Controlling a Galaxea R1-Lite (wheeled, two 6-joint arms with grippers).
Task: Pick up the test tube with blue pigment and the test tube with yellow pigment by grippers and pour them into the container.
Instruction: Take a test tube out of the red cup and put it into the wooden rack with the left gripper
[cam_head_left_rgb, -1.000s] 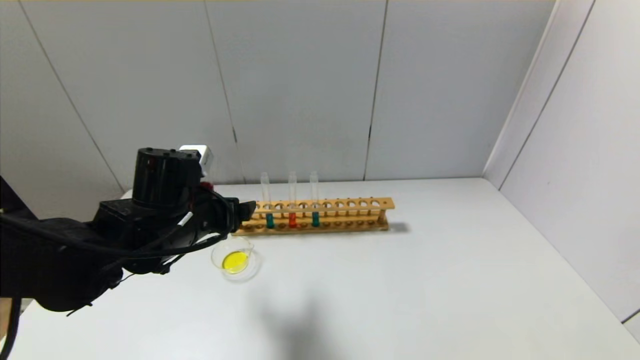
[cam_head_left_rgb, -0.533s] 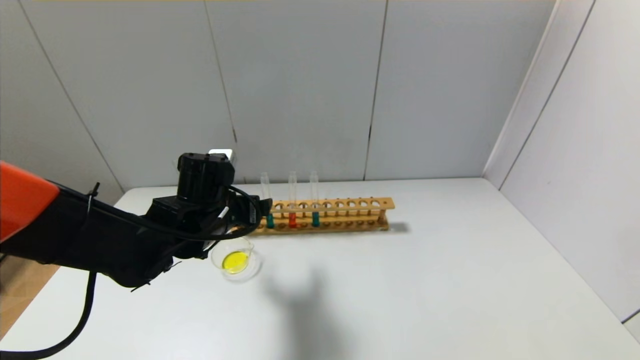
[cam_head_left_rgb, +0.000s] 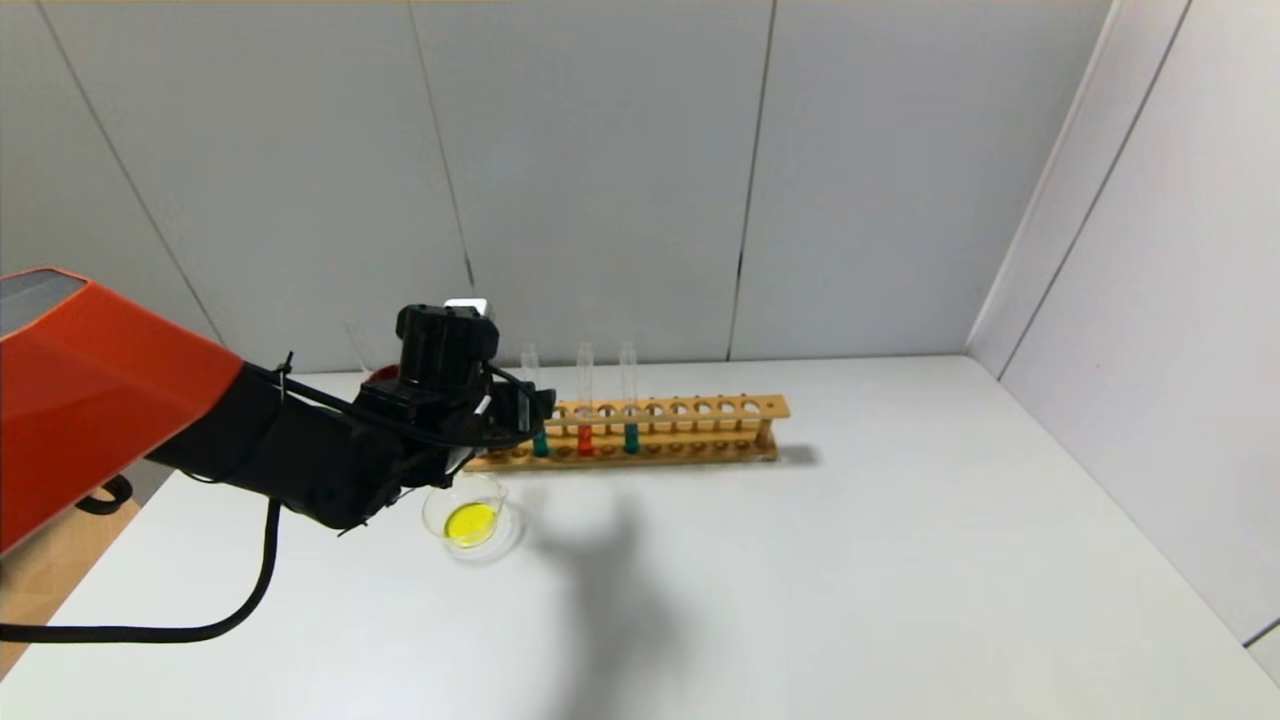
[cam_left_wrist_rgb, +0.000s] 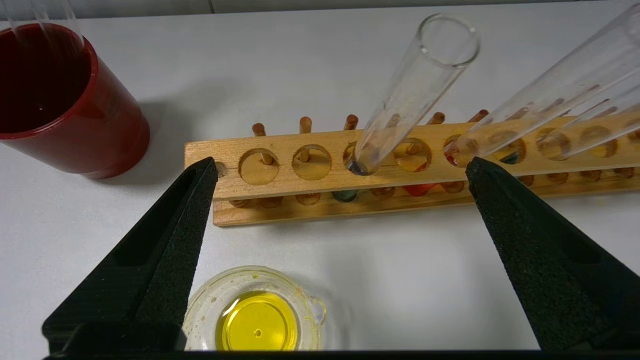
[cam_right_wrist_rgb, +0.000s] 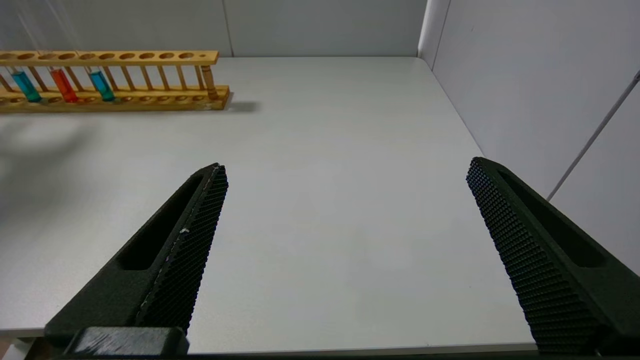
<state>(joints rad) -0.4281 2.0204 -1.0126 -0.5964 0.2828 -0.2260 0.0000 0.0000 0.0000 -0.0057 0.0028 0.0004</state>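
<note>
- Slim clear glass test tube with blue pigment (cam_left_wrist_rgb: 400, 107) is standing in the long wooden rack (cam_head_left_rgb: 640, 432).
- Black left gripper (cam_left_wrist_rgb: 340, 170) is hanging wide open, holding nothing, just before that rack.
- Low glass container (cam_head_left_rgb: 471, 521) is sitting near the rack.
- Right gripper (cam_right_wrist_rgb: 345, 172) is gaping wide, well apart.

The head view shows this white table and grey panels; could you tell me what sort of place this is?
Probably a mock chemistry bench in a robot lab: a wooden test-tube rack with coloured liquids, a glass beaker of yellow liquid, and plain partition walls enclosing the table. The left gripper hangs open at the rack.
</note>
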